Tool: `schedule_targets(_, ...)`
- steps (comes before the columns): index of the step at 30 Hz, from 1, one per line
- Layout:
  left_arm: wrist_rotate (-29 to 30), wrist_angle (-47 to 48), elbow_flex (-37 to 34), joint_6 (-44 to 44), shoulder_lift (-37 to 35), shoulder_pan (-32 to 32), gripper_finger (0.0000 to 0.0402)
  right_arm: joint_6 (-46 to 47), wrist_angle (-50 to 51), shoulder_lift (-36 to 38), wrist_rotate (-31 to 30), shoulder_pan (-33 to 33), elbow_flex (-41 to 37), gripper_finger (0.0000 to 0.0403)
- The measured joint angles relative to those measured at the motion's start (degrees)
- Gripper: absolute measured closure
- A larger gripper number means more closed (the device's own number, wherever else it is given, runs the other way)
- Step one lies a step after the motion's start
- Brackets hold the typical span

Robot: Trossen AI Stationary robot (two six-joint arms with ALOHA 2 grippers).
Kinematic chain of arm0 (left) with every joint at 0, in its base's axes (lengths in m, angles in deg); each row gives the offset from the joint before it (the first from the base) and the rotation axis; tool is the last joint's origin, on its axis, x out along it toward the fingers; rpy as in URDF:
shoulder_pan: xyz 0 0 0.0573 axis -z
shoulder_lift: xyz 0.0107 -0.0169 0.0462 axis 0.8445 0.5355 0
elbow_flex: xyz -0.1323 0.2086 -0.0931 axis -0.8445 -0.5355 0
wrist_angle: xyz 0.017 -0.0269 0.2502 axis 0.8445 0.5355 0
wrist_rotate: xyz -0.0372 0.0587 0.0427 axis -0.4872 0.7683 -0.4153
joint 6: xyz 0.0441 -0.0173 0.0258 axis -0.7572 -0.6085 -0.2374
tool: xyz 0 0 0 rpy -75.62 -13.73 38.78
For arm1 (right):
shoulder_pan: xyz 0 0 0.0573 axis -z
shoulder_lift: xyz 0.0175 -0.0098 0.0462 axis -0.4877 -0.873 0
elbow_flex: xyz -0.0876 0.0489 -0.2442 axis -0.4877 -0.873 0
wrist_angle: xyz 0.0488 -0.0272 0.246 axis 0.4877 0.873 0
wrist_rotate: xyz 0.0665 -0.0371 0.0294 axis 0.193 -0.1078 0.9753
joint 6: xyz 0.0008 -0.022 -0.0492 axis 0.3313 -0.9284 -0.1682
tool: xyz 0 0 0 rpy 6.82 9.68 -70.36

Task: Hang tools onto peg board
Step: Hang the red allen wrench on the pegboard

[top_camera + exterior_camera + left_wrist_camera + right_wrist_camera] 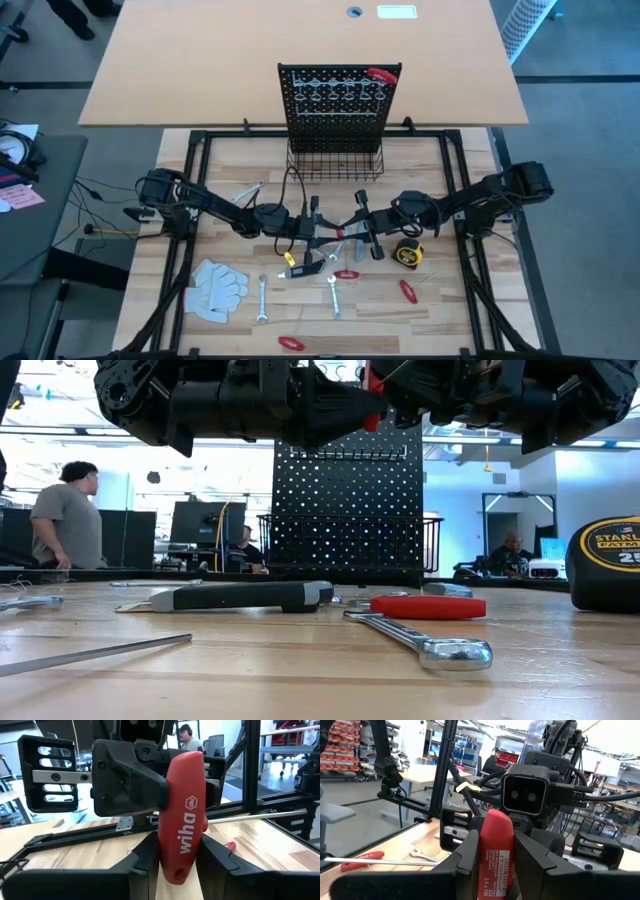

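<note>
While both claws clench one red Wiha T-handle driver [182, 820], we risk dropping it onto the surface [440, 310] mid-handover.

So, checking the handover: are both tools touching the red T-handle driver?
Touching. Each wrist view shows its own fingers pressed on the red T-handle driver: left tool, right tool.

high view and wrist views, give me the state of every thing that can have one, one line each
red T-handle tool: held off the table between both arms
left pincer: closed on the red handle
right pincer: closed on the same handle
peg board: upright, one red tool hung
wire basket: looks empty
tape measure: lying on table
white gloves: lying flat
</note>
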Motion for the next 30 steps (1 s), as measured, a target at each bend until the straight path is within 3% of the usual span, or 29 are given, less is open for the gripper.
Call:
schedule_targets(7, 1.1, 1.7, 0.0, 0.1, 0.0, 0.0, 0.0313, 0.4, 1.9, 0.0, 0.0, 0.2, 0.0, 0.0305)
schedule_targets(13, 6.1, 8.3, 0.0, -0.3, -1.0, 0.0, 0.0313, 2.0, 7.6, 0.0, -1.1, 1.8, 0.0, 0.0247)
schedule_targets(18, 14.7, 22.0, 0.0, -0.4, -5.0, 0.0, 0.0313, 1.0, 20.6, 3.7, -11.9, 2.9, 0.0, 0.0187)
schedule_targets(22, 20.2, 36.7, 2.2, 1.2, -8.5, -0.4, 0.0313, -1.9, 37.4, 9.2, -20.2, 2.6, 3.2, 0.0145)
schedule_targets(26, 21.7, 53.5, 7.8, 5.1, -9.4, -1.7, 0.0313, -6.4, 55.4, 10.2, -25.8, 1.3, 11.2, 0.0129)
schedule_targets(30, 23.5, 65.9, 12.2, 8.2, -9.4, -2.4, 0.0313, -13.6, 62.3, 7.5, -27.5, -0.3, 17.4, 0.0128)
